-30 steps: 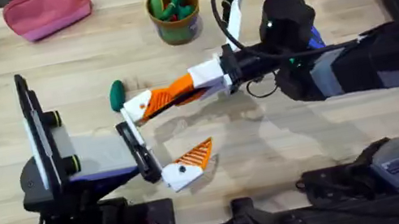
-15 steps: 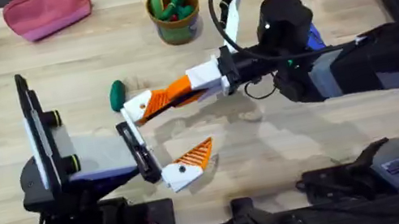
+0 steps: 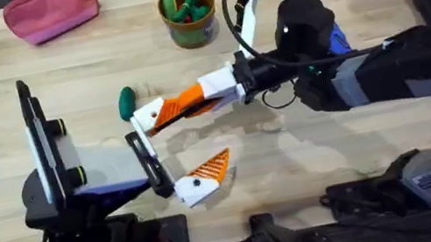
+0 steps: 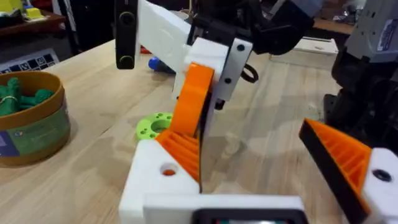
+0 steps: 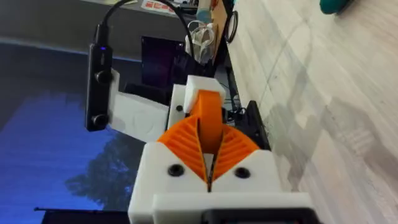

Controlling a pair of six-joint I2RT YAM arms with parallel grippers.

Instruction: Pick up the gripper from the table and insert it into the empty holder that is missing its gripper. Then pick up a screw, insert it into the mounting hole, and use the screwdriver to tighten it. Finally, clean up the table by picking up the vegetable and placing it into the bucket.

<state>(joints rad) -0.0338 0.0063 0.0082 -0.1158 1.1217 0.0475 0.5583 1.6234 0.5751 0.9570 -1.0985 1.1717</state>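
Item: small orange plastic wedge fingertip [image 3: 183, 101], clenched by right gripper [image 3: 162, 112], long axis aimed at plain white holder [image 3: 146, 114]; left gripper [image 3: 175, 154] spread open.

- The gripper [image 5: 208, 106]: an orange wedge-shaped tip, standing tilted with its foot against the holder [image 4: 146, 186]. It is clamped between the ribbed orange pads of the right gripper [image 5: 209, 134]. Whether it is fully seated cannot be told.
- The holder: a white blocky finger base with a round hole in its face.
- The vegetable [image 3: 126, 103]: dark green, smooth and oval, lying on the table just beside the holder, apart from it.
- The bucket [image 3: 189, 14]: round, with an ochre rim and green pieces inside. It stands upright, well beyond the holder.
- The screwdriver [image 3: 339, 37]: a blue body, largely hidden, well apart from the holder.
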